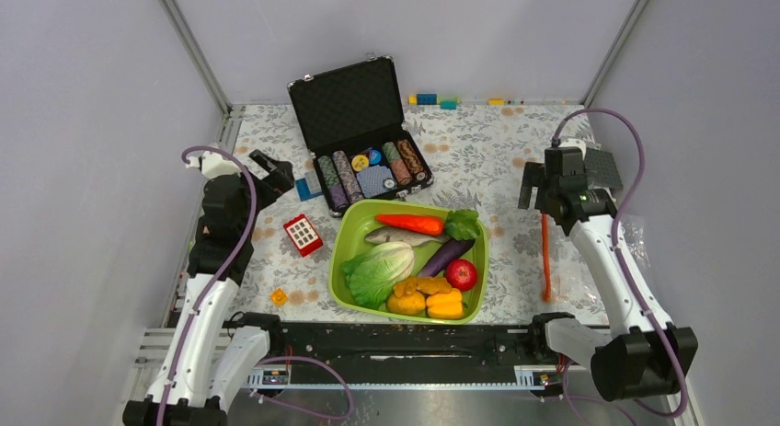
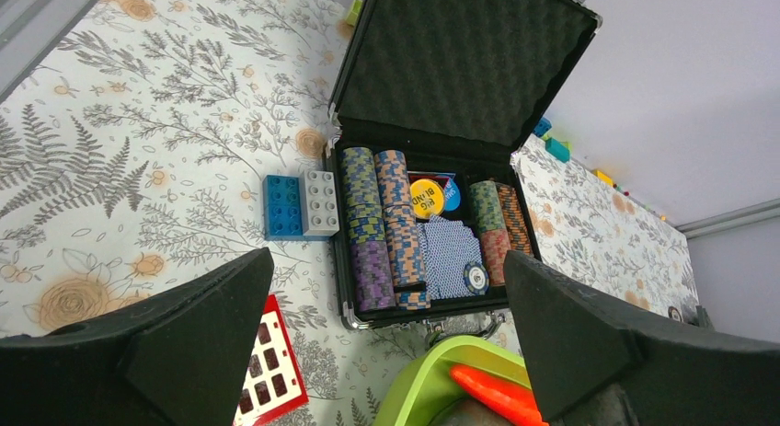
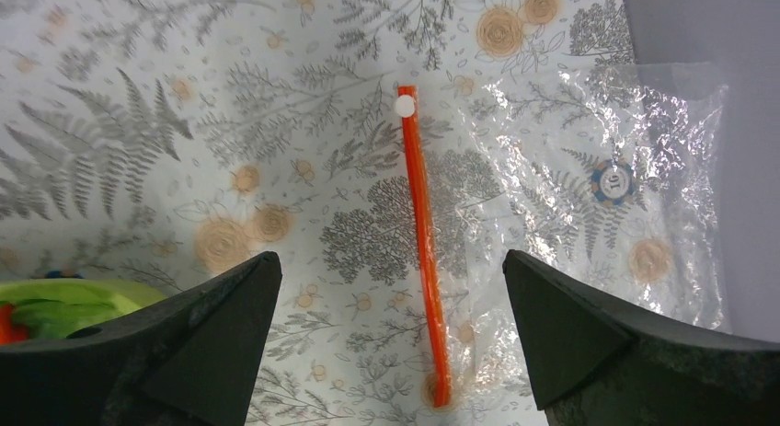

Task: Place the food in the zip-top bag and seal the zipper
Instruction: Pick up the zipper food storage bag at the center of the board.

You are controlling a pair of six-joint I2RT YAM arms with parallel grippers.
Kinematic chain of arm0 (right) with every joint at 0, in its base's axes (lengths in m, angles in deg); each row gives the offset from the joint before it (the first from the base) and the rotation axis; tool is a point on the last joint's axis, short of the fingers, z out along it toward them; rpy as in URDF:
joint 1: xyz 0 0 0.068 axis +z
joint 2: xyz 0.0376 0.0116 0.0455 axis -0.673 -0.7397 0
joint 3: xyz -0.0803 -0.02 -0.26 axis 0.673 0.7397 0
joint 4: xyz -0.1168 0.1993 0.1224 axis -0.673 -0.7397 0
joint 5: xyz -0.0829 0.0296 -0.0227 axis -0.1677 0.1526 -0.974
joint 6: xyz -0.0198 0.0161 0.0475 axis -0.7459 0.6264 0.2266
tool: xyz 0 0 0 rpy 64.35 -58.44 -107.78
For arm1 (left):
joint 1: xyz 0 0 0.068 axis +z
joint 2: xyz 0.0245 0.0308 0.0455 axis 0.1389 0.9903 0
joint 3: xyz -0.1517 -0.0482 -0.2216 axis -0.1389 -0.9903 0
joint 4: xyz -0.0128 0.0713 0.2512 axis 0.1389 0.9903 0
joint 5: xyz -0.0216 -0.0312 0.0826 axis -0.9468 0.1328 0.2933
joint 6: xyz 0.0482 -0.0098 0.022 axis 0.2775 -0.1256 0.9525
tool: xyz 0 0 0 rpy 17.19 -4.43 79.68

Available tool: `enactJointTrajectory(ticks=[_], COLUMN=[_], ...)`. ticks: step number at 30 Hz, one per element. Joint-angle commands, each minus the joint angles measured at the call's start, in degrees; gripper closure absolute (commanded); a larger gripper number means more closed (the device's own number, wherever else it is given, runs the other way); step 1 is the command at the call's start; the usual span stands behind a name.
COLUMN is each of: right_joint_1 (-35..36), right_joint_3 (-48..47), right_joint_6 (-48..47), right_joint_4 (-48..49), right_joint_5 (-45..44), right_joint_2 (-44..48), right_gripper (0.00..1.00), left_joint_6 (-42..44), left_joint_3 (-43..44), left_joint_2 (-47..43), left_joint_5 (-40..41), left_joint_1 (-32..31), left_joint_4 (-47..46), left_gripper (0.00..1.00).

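The food lies in a lime-green tray (image 1: 342,251): orange carrot (image 1: 411,224), silver fish (image 1: 397,236), lettuce (image 1: 379,270), eggplant (image 1: 447,257), apple (image 1: 461,274) and peppers (image 1: 426,300). The clear zip-top bag (image 3: 598,214) lies flat on the table to the right of the tray. Its orange-red zipper (image 3: 425,242) also shows in the top view (image 1: 546,256). My right gripper (image 3: 391,339) is open and empty, hovering above the zipper. My left gripper (image 2: 391,343) is open and empty, above the table left of the tray's far corner, with the carrot tip (image 2: 492,394) in sight.
An open black case of poker chips (image 1: 363,141) stands behind the tray. A red toy block (image 1: 303,235), a blue-and-grey brick (image 2: 301,205) and a small yellow piece (image 1: 278,296) lie left of the tray. Small bricks (image 1: 437,100) line the back edge. One chip (image 3: 613,180) shows at the bag.
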Motion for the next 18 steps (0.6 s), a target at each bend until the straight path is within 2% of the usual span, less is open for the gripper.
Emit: enactJointTrajectory(ticks=[1,4,8,14,18], right_joint_1=[-0.15,-0.27,-2.28,-9.34,-10.54], right_joint_3=[1.31,2.28,3.03,2.28,2.8], right_joint_6=[-7.0,-11.65,-14.64,-14.84,-15.93], right_joint_4=[-0.81,-1.61,-1.59,-3.37,-2.67], right_joint_5=[-0.78,-2.81,-0.04,3.42,4.5], right_joint_2=[-4.82,-8.65,-13.57,-20.2,-26.08], right_gripper=[0.0,0.0,0.0,0.0,0.0], left_joint_6=[2.63,4.09,5.29,6.68,7.11], left_joint_3=[-0.85,-1.73,-2.49,-1.07,-2.17], left_joint_2=[1.7,2.97,5.37,8.09,8.02], left_joint_5=[-3.77,-5.63,-6.92,-6.93,-7.59], left_joint_1=[0.02,0.03,0.02,0.05,0.04], left_joint_4=[-6.22,-8.13,-9.56,-7.42,-9.05], left_gripper=[0.01,0.01,0.01,0.01,0.01])
